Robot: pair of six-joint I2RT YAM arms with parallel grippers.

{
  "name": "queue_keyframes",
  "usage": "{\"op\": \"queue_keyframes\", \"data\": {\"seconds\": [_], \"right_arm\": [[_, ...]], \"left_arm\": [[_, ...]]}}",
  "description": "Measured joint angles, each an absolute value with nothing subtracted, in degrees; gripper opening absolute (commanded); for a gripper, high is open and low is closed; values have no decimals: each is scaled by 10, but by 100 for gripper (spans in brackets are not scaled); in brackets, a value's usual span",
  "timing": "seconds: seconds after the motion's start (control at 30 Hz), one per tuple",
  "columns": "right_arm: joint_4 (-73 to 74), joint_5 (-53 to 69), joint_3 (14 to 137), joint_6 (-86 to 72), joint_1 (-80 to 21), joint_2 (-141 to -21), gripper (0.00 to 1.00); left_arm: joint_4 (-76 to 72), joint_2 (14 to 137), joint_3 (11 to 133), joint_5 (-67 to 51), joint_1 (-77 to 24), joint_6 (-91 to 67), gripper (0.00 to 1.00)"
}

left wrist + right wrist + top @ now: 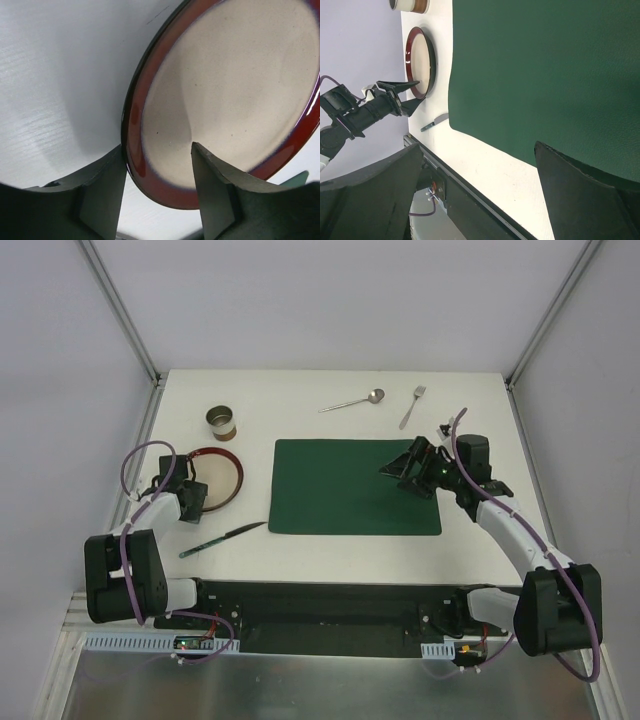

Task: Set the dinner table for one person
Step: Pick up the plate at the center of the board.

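A red-rimmed, cream-centred plate lies on the white dinner table, left of the dark green placemat. My left gripper is open and straddles the plate's near rim. One finger rests against the rim's outer edge and the other finger reaches over the cream inside. The right wrist view shows those jaws either side of the plate's edge. My right gripper hovers wide open over the placemat's right end with nothing in it.
A knife lies near the front edge, left of the placemat. A small cup stands behind the plate. A spoon and a fork lie at the back. Metal frame rails edge the table.
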State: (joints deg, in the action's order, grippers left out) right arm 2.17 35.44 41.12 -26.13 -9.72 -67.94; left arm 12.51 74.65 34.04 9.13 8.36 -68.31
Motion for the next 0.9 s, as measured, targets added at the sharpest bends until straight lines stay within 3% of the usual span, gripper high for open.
{"op": "queue_keyframes", "data": {"seconds": [0.07,0.1,0.33,0.9], "right_arm": [[22,355,411,-263,-95,-679,96],[22,355,411,-264,-94,-679,96],[19,354,411,-270,-92,-686,96],[-23,353,419,-300,-92,-756,96]], "left_arm": [[120,747,338,91,84,-687,43],[119,748,338,90,84,-688,32],[98,767,338,73,85,-702,0],[69,777,338,49,87,-711,0]]}}
